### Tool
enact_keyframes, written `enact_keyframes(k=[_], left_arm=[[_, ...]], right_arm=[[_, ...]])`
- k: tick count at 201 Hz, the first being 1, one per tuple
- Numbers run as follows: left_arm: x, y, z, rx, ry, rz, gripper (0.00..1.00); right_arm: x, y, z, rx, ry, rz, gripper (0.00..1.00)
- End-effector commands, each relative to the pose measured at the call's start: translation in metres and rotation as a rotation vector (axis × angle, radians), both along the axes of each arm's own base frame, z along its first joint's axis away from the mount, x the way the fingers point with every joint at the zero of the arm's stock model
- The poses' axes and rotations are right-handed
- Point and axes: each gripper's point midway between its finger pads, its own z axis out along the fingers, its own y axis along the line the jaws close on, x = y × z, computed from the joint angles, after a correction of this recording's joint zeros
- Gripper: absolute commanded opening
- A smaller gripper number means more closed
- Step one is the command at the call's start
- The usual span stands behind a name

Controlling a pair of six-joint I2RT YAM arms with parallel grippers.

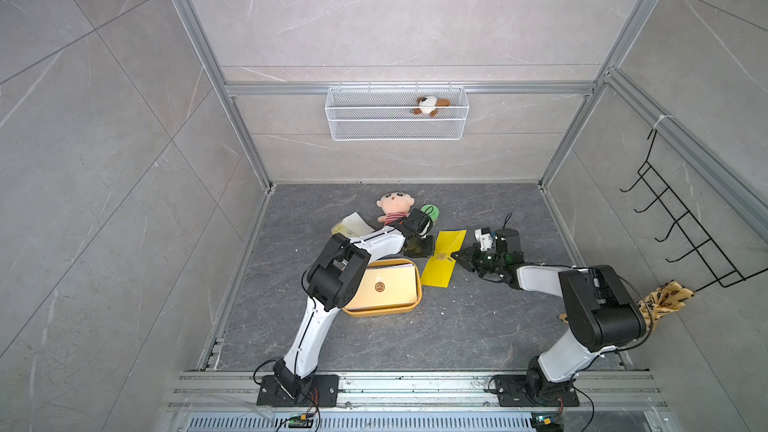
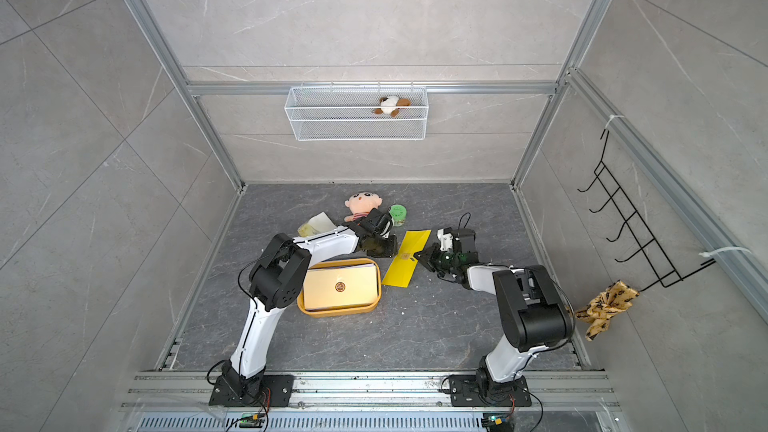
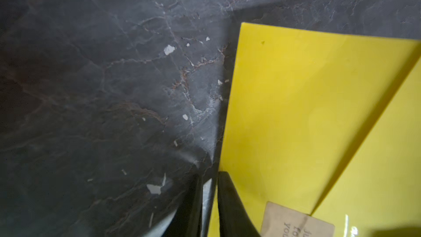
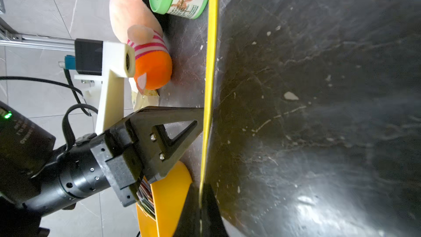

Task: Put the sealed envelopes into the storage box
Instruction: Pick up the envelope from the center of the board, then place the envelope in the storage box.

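Note:
A yellow envelope [image 1: 440, 261] with a small label seal lies slanted just right of the mustard storage box [image 1: 417, 303], its edge slightly off the table. My right gripper [image 4: 200, 186] is shut on the envelope's right edge [image 4: 210, 64]. My left gripper [image 3: 209, 175] stands at the left edge, jaws a narrow gap apart; one finger is over the yellow envelope [image 3: 307, 110], the other over the table. The box [image 2: 376, 305] holds a stack of envelopes with a cream one [image 1: 382, 286] on top.
A plush doll [image 1: 395, 205], a green-lidded tub [image 1: 430, 213] and a crinkly tissue pack [image 1: 351, 224] lie behind the left arm. A white wire basket [image 1: 397, 112] hangs on the back wall. A black hook rack [image 1: 685, 222] and patterned cloth [image 1: 665, 301] are at right.

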Motion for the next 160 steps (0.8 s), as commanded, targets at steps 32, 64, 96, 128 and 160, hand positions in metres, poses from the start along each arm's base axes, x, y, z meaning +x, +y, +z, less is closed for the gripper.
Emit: enact_keyframes(k=[32,64,96,128,160], left_arm=[[-0.004,0.007,0.073,-0.044,-0.092,0.034,0.35],[-0.008,0.018,0.124,-0.097,-0.179,0.070,0.37],[-0.019,0.055,0.169,-0.085,-0.291,0.142,0.40],[-0.038,0.125,0.180,0.007,-0.374,0.292,0.42],[-0.067,0.221,0.175,0.074,-0.395,0.504,0.47]], right_arm=[[-0.022,-0.019,0.050,-0.257,-0.131,0.127,0.00],[-0.026,-0.025,0.096,-0.368,-0.235,0.169,0.00],[-0.030,-0.009,0.142,-0.509,-0.357,0.296,0.00],[-0.053,0.046,0.175,-0.680,-0.551,0.606,0.00],[-0.074,0.094,0.192,-0.806,-0.718,0.894,0.00]])
